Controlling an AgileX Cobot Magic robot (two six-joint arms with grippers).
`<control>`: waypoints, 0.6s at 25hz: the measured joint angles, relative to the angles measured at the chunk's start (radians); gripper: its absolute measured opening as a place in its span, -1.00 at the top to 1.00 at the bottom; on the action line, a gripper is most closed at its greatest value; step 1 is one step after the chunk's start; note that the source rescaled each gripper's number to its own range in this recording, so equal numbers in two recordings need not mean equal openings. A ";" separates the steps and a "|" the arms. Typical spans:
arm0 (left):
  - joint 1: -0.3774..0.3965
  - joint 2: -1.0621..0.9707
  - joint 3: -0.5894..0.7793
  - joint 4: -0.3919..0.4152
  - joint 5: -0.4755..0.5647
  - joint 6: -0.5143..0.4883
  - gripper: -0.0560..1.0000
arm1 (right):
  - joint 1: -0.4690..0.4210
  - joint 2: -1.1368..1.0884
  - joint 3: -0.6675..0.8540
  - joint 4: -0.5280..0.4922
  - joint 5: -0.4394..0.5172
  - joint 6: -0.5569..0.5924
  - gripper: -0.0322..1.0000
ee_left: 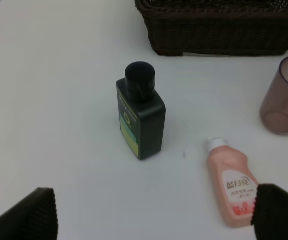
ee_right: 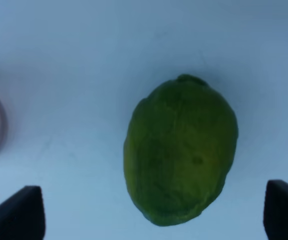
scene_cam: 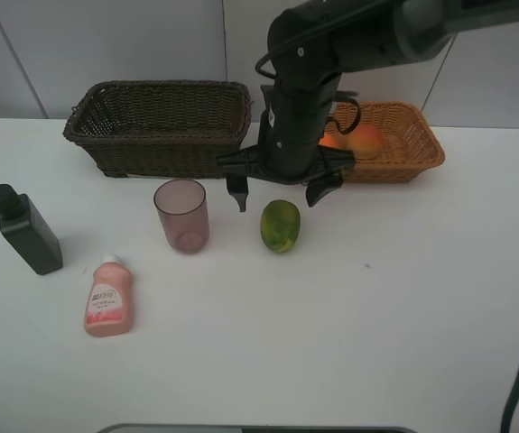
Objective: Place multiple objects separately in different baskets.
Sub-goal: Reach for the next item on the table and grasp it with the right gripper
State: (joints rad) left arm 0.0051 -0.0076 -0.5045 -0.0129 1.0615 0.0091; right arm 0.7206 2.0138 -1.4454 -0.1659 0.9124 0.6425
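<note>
Mango (scene_cam: 280, 225) smooth, oval, green-yellow; right fingers (scene_cam: 237, 192) spread above it; left fingers (ee_left: 23, 215) spread too.

We call it a robot lab test bench: plain white table (scene_cam: 403, 343), seamed pale wall panels (scene_cam: 106, 45) directly behind the table, black robot arm (scene_cam: 358, 36) reaching over the table.

The dark bottle (ee_left: 139, 117) stands upright near the lying pink squeeze bottle (ee_left: 231, 187).
</note>
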 joint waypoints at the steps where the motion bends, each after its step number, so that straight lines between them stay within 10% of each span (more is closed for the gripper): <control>1: 0.000 0.000 0.000 0.000 0.000 0.000 -1.00 | 0.000 0.000 0.012 0.000 -0.016 0.003 -0.80; 15: 0.000 0.000 0.000 0.000 0.000 0.000 -1.00 | -0.044 0.004 0.096 -0.039 -0.210 0.157 -0.81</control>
State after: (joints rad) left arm 0.0051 -0.0076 -0.5045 -0.0129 1.0615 0.0091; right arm 0.6769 2.0176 -1.3497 -0.2044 0.7022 0.7993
